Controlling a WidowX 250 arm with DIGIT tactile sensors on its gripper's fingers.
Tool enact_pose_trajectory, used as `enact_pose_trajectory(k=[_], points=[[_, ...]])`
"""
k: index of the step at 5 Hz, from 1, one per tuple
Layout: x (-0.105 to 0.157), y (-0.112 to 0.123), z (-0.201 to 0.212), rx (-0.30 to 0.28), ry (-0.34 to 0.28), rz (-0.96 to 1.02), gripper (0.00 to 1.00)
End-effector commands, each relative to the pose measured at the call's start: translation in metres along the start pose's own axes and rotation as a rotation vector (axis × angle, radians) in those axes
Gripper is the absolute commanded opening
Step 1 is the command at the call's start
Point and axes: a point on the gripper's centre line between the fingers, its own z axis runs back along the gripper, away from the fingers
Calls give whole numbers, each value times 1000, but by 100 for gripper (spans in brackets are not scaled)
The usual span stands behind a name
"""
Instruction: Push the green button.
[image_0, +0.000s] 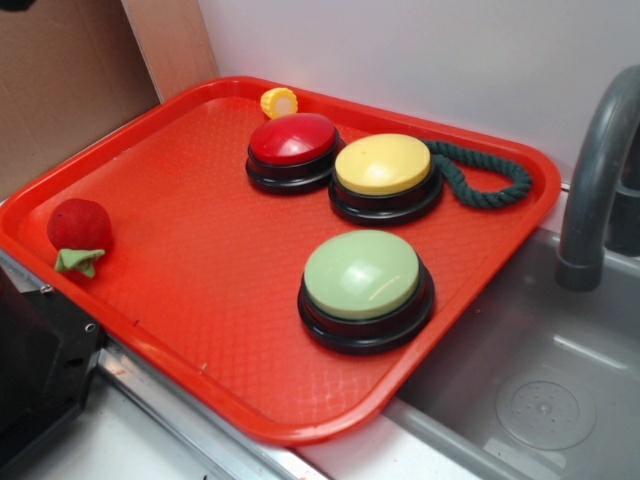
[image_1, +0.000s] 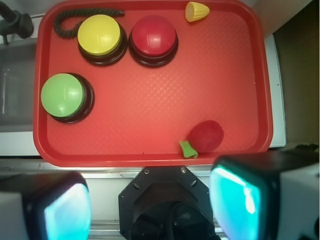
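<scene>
Closest to the wrist camera we see our gripper, its two fingers standing wide apart at the bottom of the view with nothing between them; it hangs above the near edge of the red tray, well apart from every button. Nearest to it on the tray lies a red plush strawberry with a green leaf, just inside that near edge; in the exterior view the same strawberry sits at the tray's left edge, close to a dark part of the robot at the lower left. Further out we find the green button, its pale green dome on a black base, upright near the tray's edge on the sink side; in the exterior view the green button stands alone toward the tray's right front. Beyond it, along the far edge, the yellow button and the red button stand side by side, nearly touching. A dark green rope loop curls around the yellow button's outer side by the far corner. A small yellow corn toy rests against the far rim past the red button. Beside the tray we see a grey sink with a grey faucet.
</scene>
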Motion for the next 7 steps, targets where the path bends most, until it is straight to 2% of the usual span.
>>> enact_pose_trajectory(k=[1, 2, 3, 4, 5, 6, 7], points=[[0, 0, 0, 0, 0, 0, 100], [38, -50, -26, -27, -70, -251, 100], [60, -107, -63, 13, -29, -507, 100], [51, -140, -95, 1, -15, -757, 100], [48, -143, -122, -8, -35, -938, 100], [45, -139, -144, -11, 5, -993, 100], [49, -137, -160, -56, -13, -992, 100]])
